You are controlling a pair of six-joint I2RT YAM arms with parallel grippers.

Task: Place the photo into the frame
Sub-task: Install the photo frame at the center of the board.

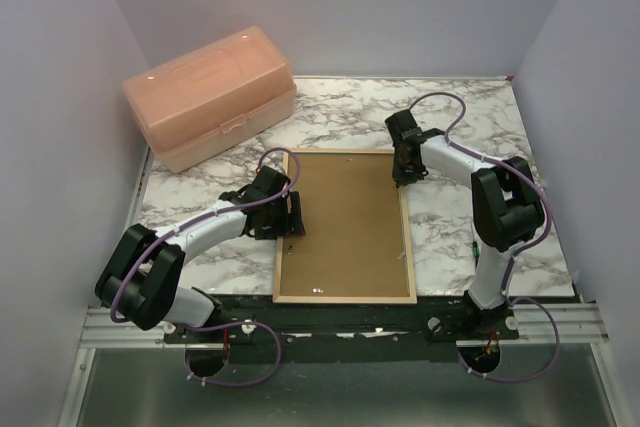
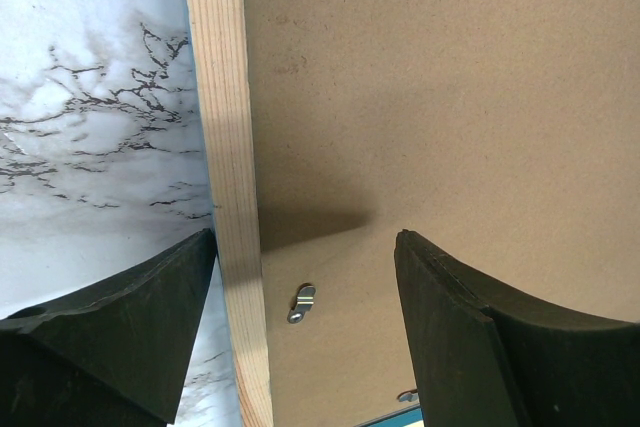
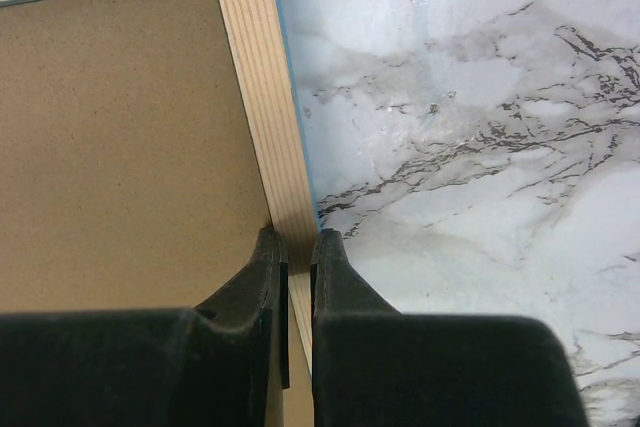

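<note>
Bearing the frame [image 1: 408,237], marble table [image 1: 470,137] meets pale walls [image 1: 350,7].

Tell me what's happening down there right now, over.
Left gripper open, astride left rail of the frame. Right gripper shut, tips at the right rail. Wood side up, brown backing board in it; photo not in sight. Nothing in the way.

Top external: high, behind robot, faces down and forward; takes in whole marble table [image 1: 470,117] and entire frame [image 1: 345,298]. Left wrist: very near, faces slantwise down on frame's left rail and backing board [image 2: 450,97]. Right wrist: equally near, down on far right corner. All three share frame, backing board, table.
</note>
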